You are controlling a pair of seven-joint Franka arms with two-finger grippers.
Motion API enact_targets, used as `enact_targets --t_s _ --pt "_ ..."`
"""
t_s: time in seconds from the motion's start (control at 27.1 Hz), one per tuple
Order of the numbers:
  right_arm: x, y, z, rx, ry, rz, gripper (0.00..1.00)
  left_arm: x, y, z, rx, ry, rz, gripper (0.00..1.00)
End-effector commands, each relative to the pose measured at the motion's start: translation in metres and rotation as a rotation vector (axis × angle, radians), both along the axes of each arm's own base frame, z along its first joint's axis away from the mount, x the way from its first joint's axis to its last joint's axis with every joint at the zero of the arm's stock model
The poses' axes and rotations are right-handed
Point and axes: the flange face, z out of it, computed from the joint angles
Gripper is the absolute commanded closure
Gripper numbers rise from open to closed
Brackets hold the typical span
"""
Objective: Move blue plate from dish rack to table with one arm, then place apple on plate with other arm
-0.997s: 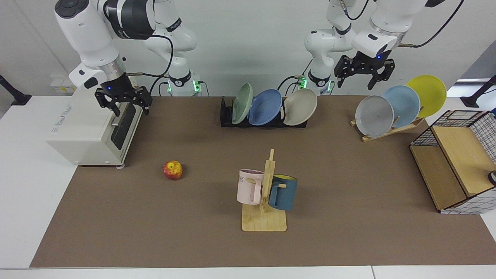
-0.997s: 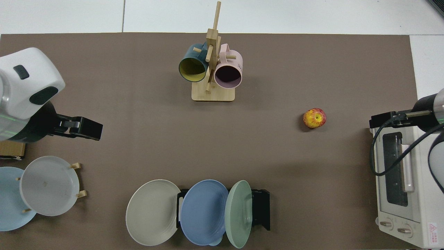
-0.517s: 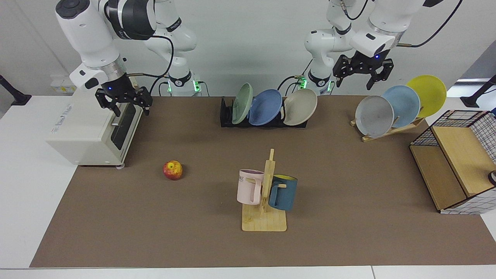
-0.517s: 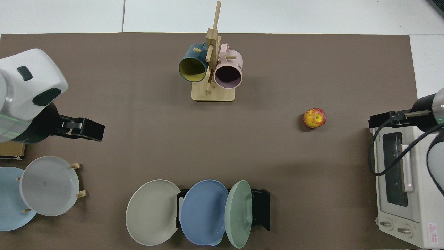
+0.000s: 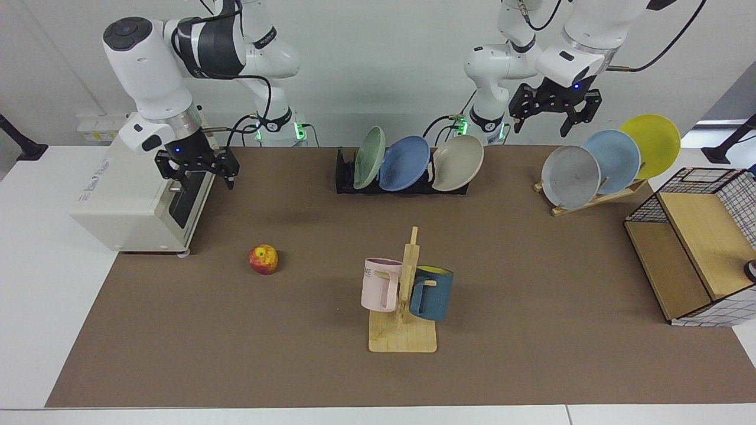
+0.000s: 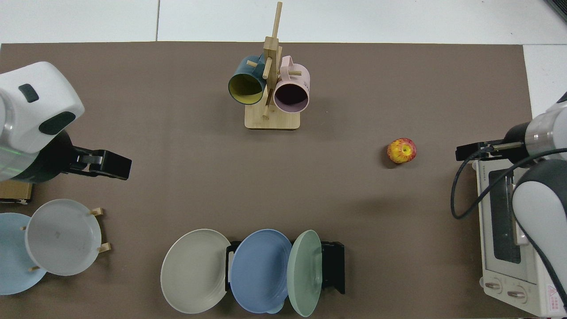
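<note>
Two mugs, one pink (image 5: 381, 284) and one dark blue (image 5: 433, 293), hang on a wooden mug tree (image 5: 404, 313) nearest the facing camera, around 6 o'clock of the brown mat on the table (image 5: 236, 354). At about 9 o'clock from the tree, the apple (image 5: 263, 259) lies alone on the mat, touching nothing. Farther back, toward 10 o'clock, a white toaster oven (image 5: 139, 200) stands at the mat's edge, and the right gripper (image 5: 198, 171) hangs in the air just in front of its door with fingers spread wide and nothing between them. At 3 o'clock sits a wire-and-wood basket (image 5: 697, 242). Beyond the mug tree, at 12 o'clock, the dish rack (image 5: 348, 177) holds three tilted plates: a green plate (image 5: 368, 157), the blue plate (image 5: 404, 163) in the middle, and a beige plate (image 5: 458, 162), each overlapping the next. Toward 2 o'clock a wooden stand (image 5: 596, 198) carries grey, pale blue and yellow plates. Above and behind that stand hovers the left gripper (image 5: 555, 109), fingers wide apart and empty, well clear of every plate. In the top view the blue plate (image 6: 260, 271) leans between its two neighbours.
</note>
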Motion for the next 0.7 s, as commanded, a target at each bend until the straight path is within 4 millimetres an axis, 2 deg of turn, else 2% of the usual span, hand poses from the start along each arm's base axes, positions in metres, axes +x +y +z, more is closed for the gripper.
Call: enact_targets --t_s 0.0,0.26,0.48,0.55,0.66 --pt "0.012 0.014 -0.038 -0.003 0.029 0.024 0.00 -0.008 0.004 0.002 0.023 0.004 -0.001 0.00" --pt "0.039 0.034 -0.092 0.002 -0.009 0.046 0.00 -0.005 0.006 0.002 0.020 -0.008 0.001 0.00" --pt "0.051 0.049 -0.140 0.039 -0.038 0.043 0.00 -0.007 0.002 0.000 0.020 -0.005 -0.006 0.00" --pt "0.055 0.059 -0.150 0.041 -0.050 0.055 0.00 -0.014 0.000 -0.003 0.021 -0.003 -0.011 0.00" --pt "0.057 0.060 -0.167 0.038 -0.032 0.070 0.00 -0.029 -0.004 -0.015 0.026 -0.017 -0.018 0.00"
